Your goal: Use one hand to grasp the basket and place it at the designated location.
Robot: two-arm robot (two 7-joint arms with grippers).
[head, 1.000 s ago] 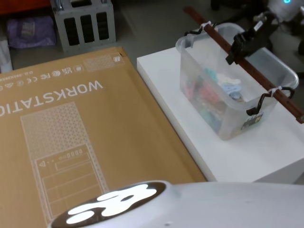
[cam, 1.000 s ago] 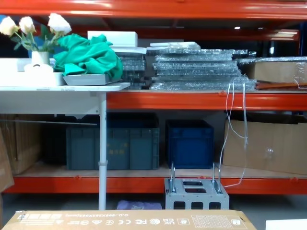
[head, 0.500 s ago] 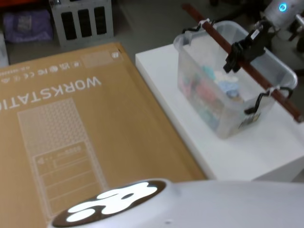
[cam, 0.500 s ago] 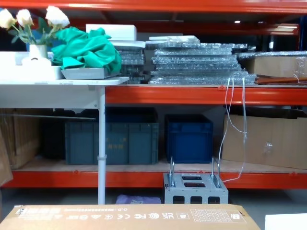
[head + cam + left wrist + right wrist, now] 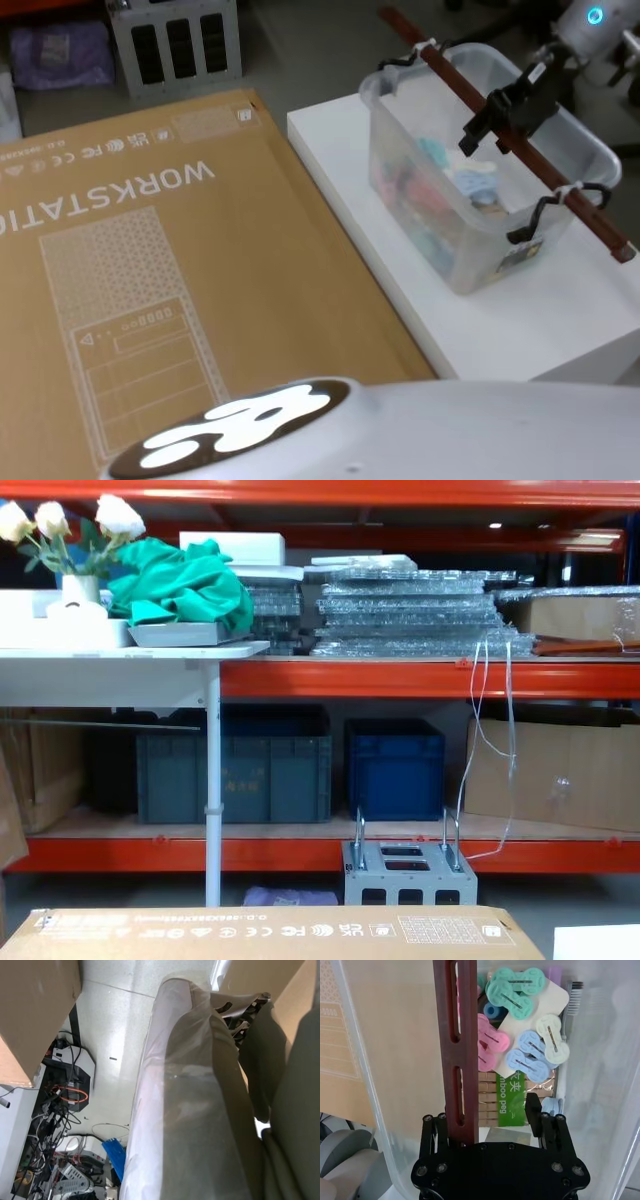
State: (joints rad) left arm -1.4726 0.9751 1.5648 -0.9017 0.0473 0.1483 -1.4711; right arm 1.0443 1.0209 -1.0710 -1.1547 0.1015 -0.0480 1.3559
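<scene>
Over at two o'clock in my head view, on the white table [image 5: 560,320], sits the basket [image 5: 480,170]: a big see-through tub with a rolled rim, long side running from ten o'clock down to four. Across its top lies the handle [image 5: 590,215], a reddish-brown wooden bar, lashed at both ends with white ties and poking out past the rim on each side. Black wire loops hang at the tub's two short ends.

My right gripper [image 5: 497,118] comes in from one o'clock and is on that bar near its middle. From the right wrist camera I see it plainly: my right gripper [image 5: 492,1110] straddles the slotted bar, one black finger pressed against the bar's side, the other finger [image 5: 534,1109] standing apart from it, so the jaws are spread and not clamped.

Through the clear walls I can see the clothespins [image 5: 530,1045]: mint green, pink, pale blue and cream, clipped on a white card, with a green-labelled pack of wooden pegs beneath them.

To the basket's nine o'clock lies the brown cardboard box [image 5: 150,260], just beside the table's edge.

My left gripper: the left wrist view shows wrapped grey plastic and floor, and I cannot tell how its fingers stand.
</scene>
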